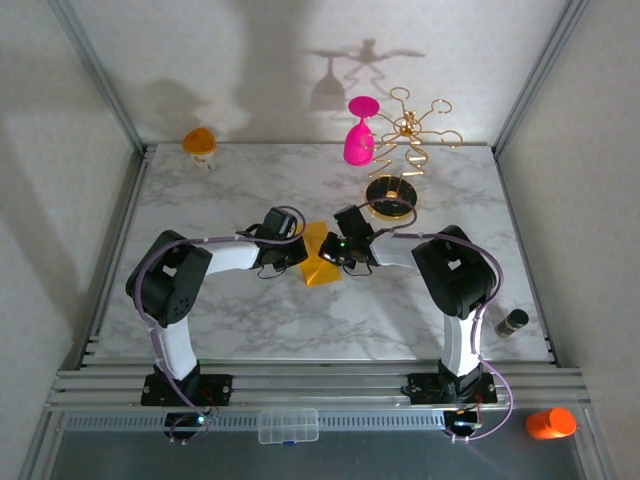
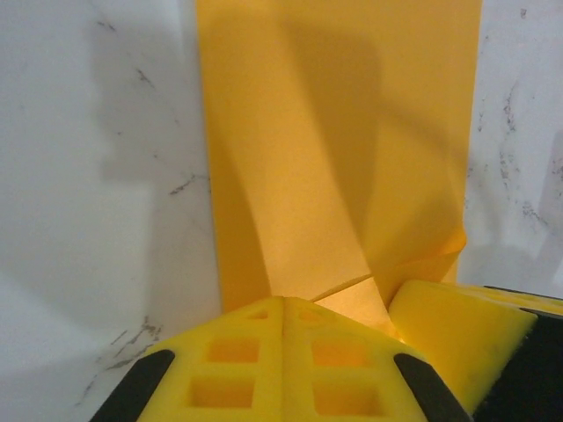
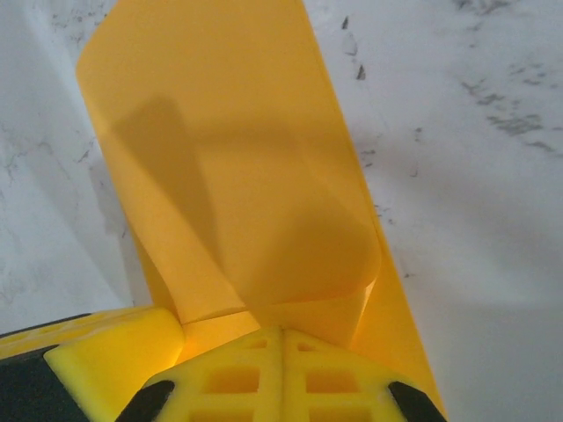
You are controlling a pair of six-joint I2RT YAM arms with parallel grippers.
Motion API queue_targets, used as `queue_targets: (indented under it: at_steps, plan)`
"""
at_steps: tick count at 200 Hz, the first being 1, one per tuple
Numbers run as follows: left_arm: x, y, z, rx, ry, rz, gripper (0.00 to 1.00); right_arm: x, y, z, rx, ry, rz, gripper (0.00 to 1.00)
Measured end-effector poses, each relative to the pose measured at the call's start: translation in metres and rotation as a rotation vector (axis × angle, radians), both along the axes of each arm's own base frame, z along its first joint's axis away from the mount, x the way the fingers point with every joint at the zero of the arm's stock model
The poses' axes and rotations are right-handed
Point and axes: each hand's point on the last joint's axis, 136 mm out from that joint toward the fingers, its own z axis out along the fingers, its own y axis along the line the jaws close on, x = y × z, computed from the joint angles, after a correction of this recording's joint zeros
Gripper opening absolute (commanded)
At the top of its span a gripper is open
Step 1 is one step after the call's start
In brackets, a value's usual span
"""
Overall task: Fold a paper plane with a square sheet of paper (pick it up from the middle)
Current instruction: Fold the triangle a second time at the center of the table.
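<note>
Square sheet of paper (image 1: 322,260) met from both sides at mid-surface, its left and right sides hidden behind both sets of jaws.

The left gripper (image 2: 281,303) is seen with jaws almost closed over the sheet's edge; whether paper is pinched there cannot be told. The right gripper (image 3: 281,331) is closed on the sheet, which is curled up from its tips. At the back of the marble surface (image 1: 250,320) a pink goblet (image 1: 359,135) is hung on a gold rack (image 1: 410,150), just behind the right arm. An orange-topped white cup (image 1: 200,143) is set at the far left corner and a small dark bottle (image 1: 512,322) at the right edge, its detail too small to read.
</note>
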Motion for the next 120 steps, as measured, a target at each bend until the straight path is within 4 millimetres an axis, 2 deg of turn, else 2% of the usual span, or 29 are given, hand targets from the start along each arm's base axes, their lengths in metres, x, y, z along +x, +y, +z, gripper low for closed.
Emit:
queue_targets:
  at_steps: [16, 36, 54, 68, 101, 120]
  plan:
    - [-0.001, -0.001, 0.005, -0.004, -0.006, -0.002, 0.09, 0.0, 0.0, 0.0, 0.012, 0.002, -0.015, 0.01]
    - [-0.005, -0.006, 0.025, -0.034, -0.036, 0.0, 0.17, 0.0, -0.001, -0.001, 0.023, 0.004, -0.035, 0.01]
    - [-0.017, -0.014, 0.044, -0.074, -0.067, -0.005, 0.17, 0.0, -0.001, -0.001, 0.029, 0.006, -0.047, 0.01]
    - [-0.029, -0.02, 0.052, -0.103, -0.073, -0.009, 0.18, 0.0, -0.002, -0.001, 0.036, 0.007, -0.053, 0.01]
    - [-0.056, -0.024, 0.038, -0.122, -0.01, -0.005, 0.17, 0.0, -0.002, -0.001, 0.045, 0.012, -0.067, 0.01]
    - [-0.064, -0.023, 0.027, -0.119, 0.027, 0.001, 0.17, 0.0, -0.002, -0.001, 0.05, 0.015, -0.073, 0.01]
